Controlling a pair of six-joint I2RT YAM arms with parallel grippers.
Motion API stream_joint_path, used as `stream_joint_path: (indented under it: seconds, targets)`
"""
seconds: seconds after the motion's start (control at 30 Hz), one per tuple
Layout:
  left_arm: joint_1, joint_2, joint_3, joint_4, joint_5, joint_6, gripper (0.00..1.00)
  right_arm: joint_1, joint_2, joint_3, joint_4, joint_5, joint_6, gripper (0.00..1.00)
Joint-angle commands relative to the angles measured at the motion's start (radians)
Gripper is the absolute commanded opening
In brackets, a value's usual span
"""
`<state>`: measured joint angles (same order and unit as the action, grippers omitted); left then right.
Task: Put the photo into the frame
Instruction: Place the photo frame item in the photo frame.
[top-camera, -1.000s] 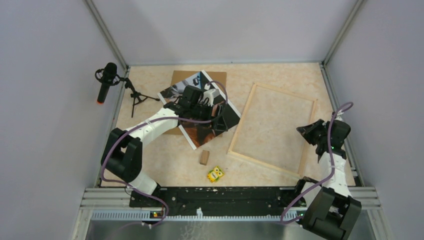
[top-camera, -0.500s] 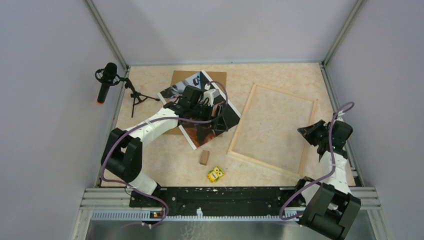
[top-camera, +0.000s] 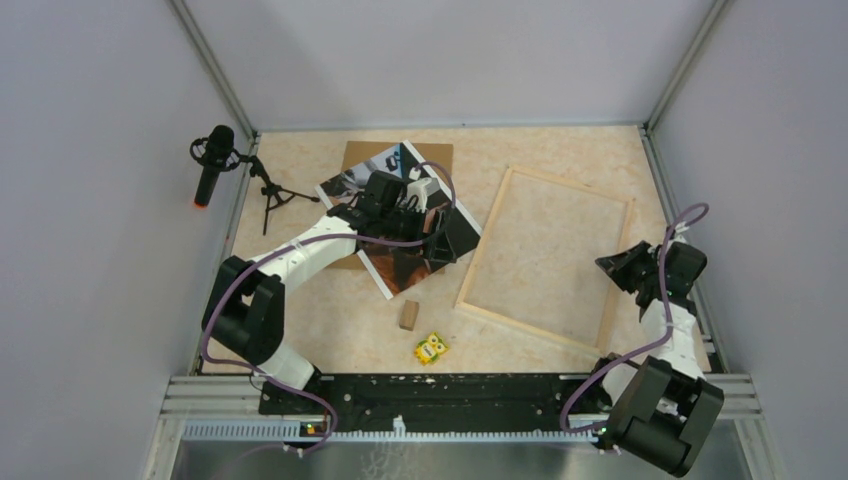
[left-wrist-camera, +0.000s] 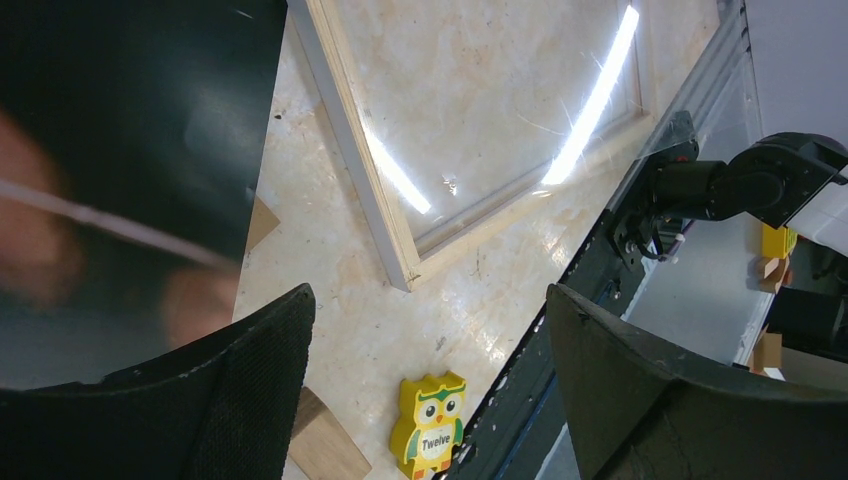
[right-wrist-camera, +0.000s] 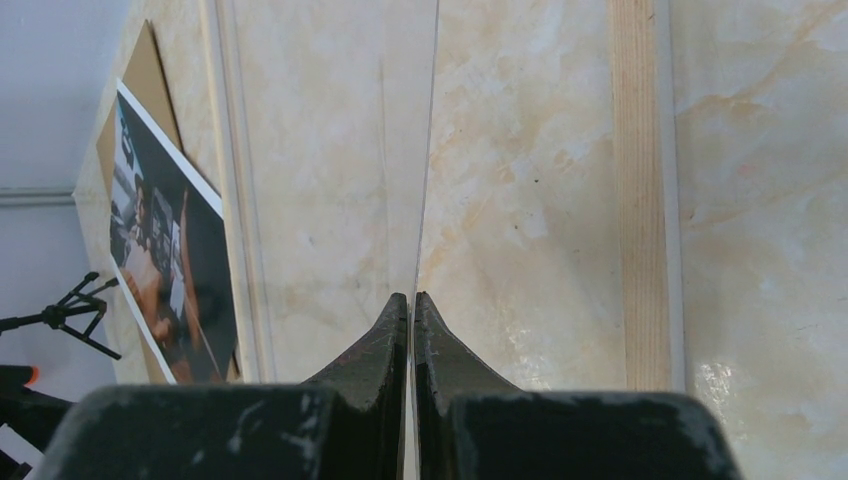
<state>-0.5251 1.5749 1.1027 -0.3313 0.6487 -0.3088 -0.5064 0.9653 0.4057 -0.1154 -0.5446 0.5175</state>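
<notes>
Surface: 1 photo (top-camera: 398, 265), 1 frame (top-camera: 572, 186), 1 board (top-camera: 365, 155), 1 block (top-camera: 409, 315), 1 owl (top-camera: 431, 348). Left jaws open over photo; right jaws closed on edge of a clear sheet.

Photo (top-camera: 400, 268) lies left of frame (top-camera: 480, 250) (seemingly atop a board (top-camera: 365, 155)).
</notes>
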Motion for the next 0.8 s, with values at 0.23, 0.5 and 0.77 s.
stream_joint_path:
  seconds: [0.23, 0.5, 0.77]
  targets:
    - [0.004, -0.008, -0.003, 0.043, 0.022, 0.005, 0.89, -0.012, 0.064, 0.034, 0.087, -0.015, -0.050, 0.00]
    - [0.004, -0.003, -0.003, 0.043, 0.023, 0.006, 0.89, -0.024, 0.064, 0.046, 0.077, -0.013, -0.056, 0.00]
    - [0.005, -0.003, -0.001, 0.043, 0.026, 0.005, 0.89, -0.043, 0.064, 0.044, 0.065, -0.016, -0.070, 0.00]
